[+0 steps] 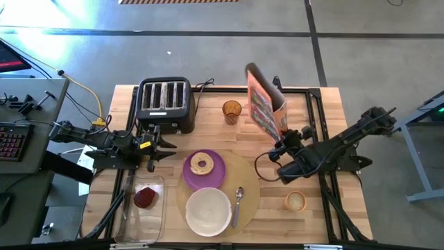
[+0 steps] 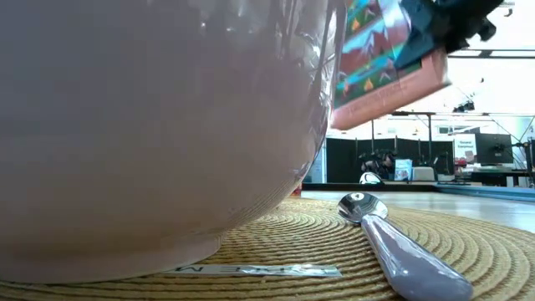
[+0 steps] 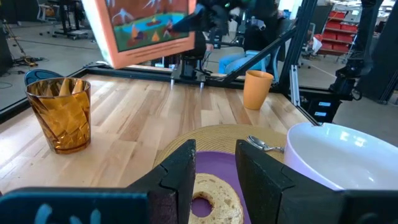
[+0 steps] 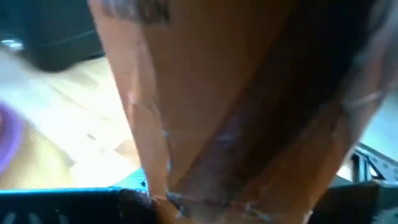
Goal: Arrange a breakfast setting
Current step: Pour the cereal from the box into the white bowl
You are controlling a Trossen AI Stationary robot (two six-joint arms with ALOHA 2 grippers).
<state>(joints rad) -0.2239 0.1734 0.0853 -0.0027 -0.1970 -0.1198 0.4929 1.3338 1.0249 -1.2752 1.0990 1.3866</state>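
Writing is scarce: a small label strip on the placemat (image 2: 251, 270) carries letters too low and mirrored to read, and the cereal box (image 1: 264, 103) shows a bright picture panel with no legible words. The right claw (image 1: 283, 141) is clamped on that box's lower edge and holds it tilted in the air above the bench (image 1: 326, 111), just beyond the placemat's far right edge.

On the round tan woven placemat, ahead of the left claw (image 1: 164, 147), sits the small purple plate (image 1: 218, 172) with a toasted bagel ring (image 1: 202, 164) at its centre. Nearer the front edge is the larger white bowl (image 1: 207, 211), glossy and plain; the metal spoon (image 1: 237, 204) lies beside it on the mat, bowl end pointing away.

The left claw hovers beside the plate with its fingers (image 3: 179, 177) parted a little and nothing between them. Near it, toward the front, a dark red food piece (image 1: 145, 197) rests inside a clear container (image 1: 155, 222).

An amber glass (image 1: 232, 111) and black toaster (image 1: 164, 103) stand behind; a small tan cup (image 1: 295, 201) sits by the right claw.
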